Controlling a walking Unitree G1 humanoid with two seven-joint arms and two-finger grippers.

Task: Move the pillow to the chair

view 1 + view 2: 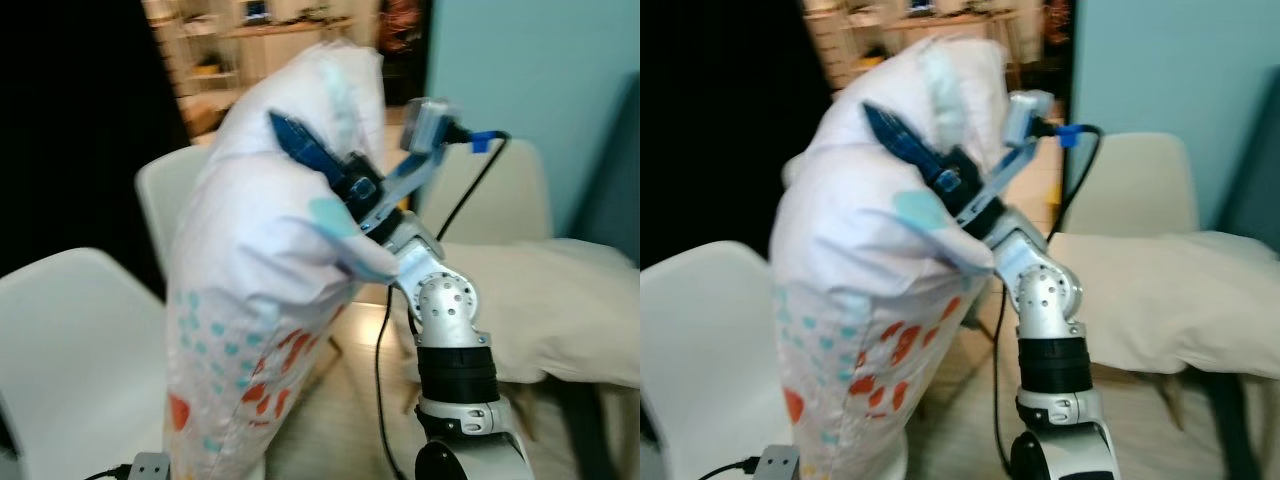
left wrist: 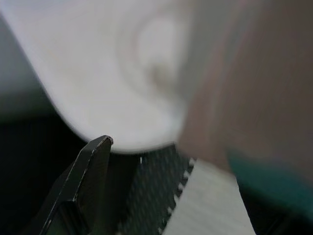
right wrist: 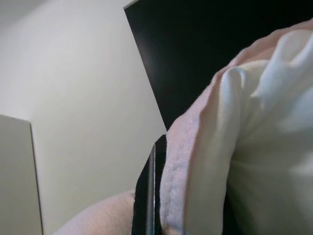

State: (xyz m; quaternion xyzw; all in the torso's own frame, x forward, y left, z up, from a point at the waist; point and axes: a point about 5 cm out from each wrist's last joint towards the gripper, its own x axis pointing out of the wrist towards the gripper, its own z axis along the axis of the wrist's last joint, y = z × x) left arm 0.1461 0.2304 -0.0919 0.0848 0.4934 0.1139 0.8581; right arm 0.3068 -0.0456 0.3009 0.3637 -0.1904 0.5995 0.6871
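The white pillow, printed with teal and orange spots, is held upright in the air before the robot, above a white chair at its left. The right gripper is clamped on the pillow's upper part, fabric bunched around its fingers. Whether the left gripper is apart or together cannot be told; a beige blanket lies at right.

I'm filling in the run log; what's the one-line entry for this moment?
stage: carrying | right gripper: shut on pillow, held upright | left gripper: against pillow, grip unclear | white chair: lower left, not yet reached
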